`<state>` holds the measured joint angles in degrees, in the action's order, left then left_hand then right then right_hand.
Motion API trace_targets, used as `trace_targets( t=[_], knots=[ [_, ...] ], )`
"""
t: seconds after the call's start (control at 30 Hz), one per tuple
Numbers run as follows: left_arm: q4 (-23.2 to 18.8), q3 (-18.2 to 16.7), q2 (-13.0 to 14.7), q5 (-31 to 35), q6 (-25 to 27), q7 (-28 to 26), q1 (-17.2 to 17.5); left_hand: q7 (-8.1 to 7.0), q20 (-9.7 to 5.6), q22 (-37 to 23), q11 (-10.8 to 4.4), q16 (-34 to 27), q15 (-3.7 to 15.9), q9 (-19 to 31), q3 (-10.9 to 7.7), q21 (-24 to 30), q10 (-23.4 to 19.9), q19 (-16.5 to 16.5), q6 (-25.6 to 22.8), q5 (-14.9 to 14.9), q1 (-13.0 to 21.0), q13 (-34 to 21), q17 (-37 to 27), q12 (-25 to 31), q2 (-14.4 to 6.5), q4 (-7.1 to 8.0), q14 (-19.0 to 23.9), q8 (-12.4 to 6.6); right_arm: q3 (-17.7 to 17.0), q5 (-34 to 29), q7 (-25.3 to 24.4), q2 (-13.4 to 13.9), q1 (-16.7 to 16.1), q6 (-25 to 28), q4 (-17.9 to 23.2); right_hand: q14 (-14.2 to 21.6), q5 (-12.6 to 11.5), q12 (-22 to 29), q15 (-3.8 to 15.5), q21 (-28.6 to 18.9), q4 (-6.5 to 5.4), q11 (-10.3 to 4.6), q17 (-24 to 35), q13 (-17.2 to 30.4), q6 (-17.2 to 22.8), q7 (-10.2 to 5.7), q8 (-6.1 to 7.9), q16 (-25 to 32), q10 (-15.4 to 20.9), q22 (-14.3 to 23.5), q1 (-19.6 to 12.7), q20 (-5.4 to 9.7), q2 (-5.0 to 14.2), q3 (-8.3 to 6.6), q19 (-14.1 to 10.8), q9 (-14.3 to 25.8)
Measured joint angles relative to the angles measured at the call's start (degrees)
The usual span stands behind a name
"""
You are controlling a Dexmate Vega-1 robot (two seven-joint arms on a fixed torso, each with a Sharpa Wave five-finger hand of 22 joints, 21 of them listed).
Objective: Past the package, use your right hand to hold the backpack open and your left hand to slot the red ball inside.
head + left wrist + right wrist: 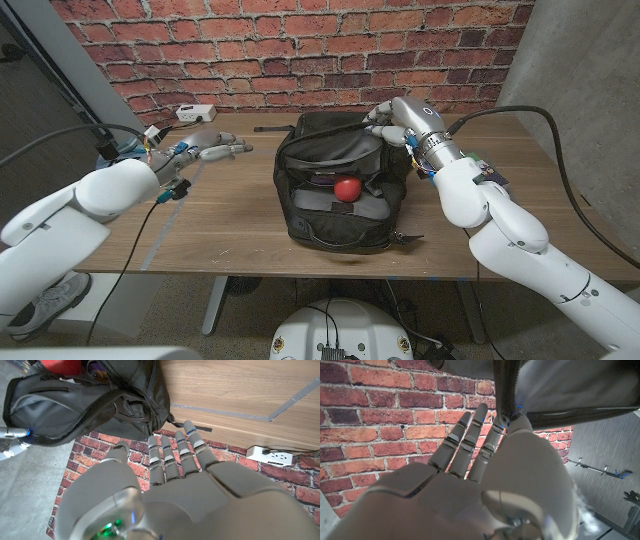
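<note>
No brand or lettering can be read on anything here. The black backpack lies on the wooden table with its mouth gaping, and the red ball sits inside it, down among the grey lining near the middle of the opening. At the backpack's far right corner the right hand pinches the zippered rim and lifts it; the right wrist view shows the edge of the bag caught between thumb and a finger, the other fingers stretched out straight. The left hand hovers well to the left of the backpack, fingers extended and apart, holding nothing. A white power strip lies on the table beyond that hand, toward the brick wall. The backpack's deeper interior is in shadow and hard to make out.
</note>
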<state>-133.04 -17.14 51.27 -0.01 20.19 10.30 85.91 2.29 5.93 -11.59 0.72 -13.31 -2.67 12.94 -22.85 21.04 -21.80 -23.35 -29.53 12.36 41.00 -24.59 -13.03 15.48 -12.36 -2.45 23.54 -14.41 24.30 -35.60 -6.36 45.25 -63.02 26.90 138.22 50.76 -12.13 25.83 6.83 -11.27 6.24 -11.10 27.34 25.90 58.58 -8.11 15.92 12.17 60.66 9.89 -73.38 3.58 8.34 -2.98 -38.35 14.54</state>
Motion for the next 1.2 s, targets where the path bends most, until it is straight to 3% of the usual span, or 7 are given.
trace_targets(
  t=[0.37, 0.4, 0.6, 0.63, 0.87, 1.2],
  knots=[
    [2.0, 2.19, -0.5, -1.97, -3.23, -4.11, -1.66, 0.06, 0.0, 0.0, 0.0, 0.0, 0.0, 0.26, -0.39, 0.0, 0.0, 0.0, -1.08, 0.44, 0.0, -0.27, -0.01, 0.0, 0.0, -0.39, 0.0, -0.22, -1.48, 4.03, 1.92, 1.29, -0.47, 1.38, 1.99, -1.93, 0.27, -1.03, -0.72, 0.0, -0.66, 0.36, -0.36, -0.41, -1.97, 0.39, -0.93, -0.74, -2.19, 0.0, 1.96, 0.0, 0.6, 0.28, 0.0, 0.22],
    [3.31, 3.55, -0.51, -2.19, -3.57, -4.51, -2.89, 0.06, 0.0, 0.0, 0.0, 0.0, 0.0, 0.26, -0.39, 0.0, 0.0, 0.0, -1.08, 0.44, 0.0, -0.27, -0.01, 0.0, 0.0, -0.39, 0.0, -0.22, -1.7, 7.48, 3.21, 1.53, -0.47, 1.97, 2.13, -2.14, 0.27, -1.14, -0.69, 0.0, -0.91, 0.58, -0.49, -0.42, -2.23, 0.65, -0.95, -0.78, -2.42, 0.0, 2.25, 0.0, 0.61, 0.19, 0.0, 0.24],
    [4.39, 4.52, -0.5, -3.3, -6.46, -7.21, -3.89, 0.06, 0.0, 0.0, 0.0, 0.44, 0.0, 0.26, -0.9, 0.0, 0.0, 0.0, -1.08, 0.44, 0.0, -0.26, 0.26, 0.0, 0.0, -0.56, 0.0, -0.22, -2.61, 9.96, 4.13, 2.69, -0.19, 2.24, 2.39, -3.95, 0.48, -2.15, -1.18, 0.26, -0.97, 1.48, -0.8, -0.95, -3.56, 1.16, -1.33, -1.17, -4.14, -0.3, 3.22, -0.1, 0.98, 0.13, 0.8, 0.28],
    [6.38, 6.26, -0.82, -3.39, -7.01, -7.68, -5.4, 0.06, 0.0, 0.0, 0.0, 0.44, 0.0, 0.26, -1.04, 0.0, 0.0, 0.0, -1.08, 0.44, 0.0, -0.26, 0.26, 0.0, 0.0, -0.56, 0.0, -0.22, -2.74, 13.92, 5.32, 2.86, -0.1, 2.46, 2.4, -4.19, 0.48, -2.15, -1.32, 0.26, -0.97, 1.56, -0.8, -1.1, -3.66, 1.25, -1.62, -1.17, -4.22, -0.3, 3.24, 0.01, 0.99, 0.13, 0.86, 0.28],
    [8.95, 8.35, -1.45, -4.3, -11.32, -10.98, -7.26, -0.05, 0.0, 0.14, -0.21, 0.44, 0.23, 0.5, -1.46, 0.0, -0.21, 0.0, -1.99, 0.44, 0.0, -0.26, 0.26, 0.0, 0.0, -0.98, 0.23, -0.45, -3.51, 18.44, 6.8, 4.76, 0.95, 3.21, 3.03, -5.97, 0.48, -3.8, -1.79, 0.46, -0.96, 3.31, -0.97, -1.73, -5.16, 1.44, -2.24, -1.17, -7.19, -0.3, 3.76, 0.01, 0.61, 0.13, 1.26, 0.58],
    [14.02, 12.37, -0.76, -6.57, -14.18, -12.61, -11.77, -0.24, 0.0, 0.14, -0.21, 0.44, 0.32, 0.53, -1.74, 0.0, -0.2, 0.0, -2.19, 0.79, 0.0, -0.25, 0.25, 0.0, 0.0, -1.27, 0.32, -0.45, -3.74, 28.43, 10.29, 7.48, 3.6, 7.08, 4.2, -9.43, 0.68, -5.93, -2.64, 0.46, -1.68, 4.1, -1.32, -2.48, -8.06, 1.78, -3.44, -1.39, -11.13, -0.3, 5.36, 0.01, 0.26, 0.52, 2.3, 0.74]
  ],
)
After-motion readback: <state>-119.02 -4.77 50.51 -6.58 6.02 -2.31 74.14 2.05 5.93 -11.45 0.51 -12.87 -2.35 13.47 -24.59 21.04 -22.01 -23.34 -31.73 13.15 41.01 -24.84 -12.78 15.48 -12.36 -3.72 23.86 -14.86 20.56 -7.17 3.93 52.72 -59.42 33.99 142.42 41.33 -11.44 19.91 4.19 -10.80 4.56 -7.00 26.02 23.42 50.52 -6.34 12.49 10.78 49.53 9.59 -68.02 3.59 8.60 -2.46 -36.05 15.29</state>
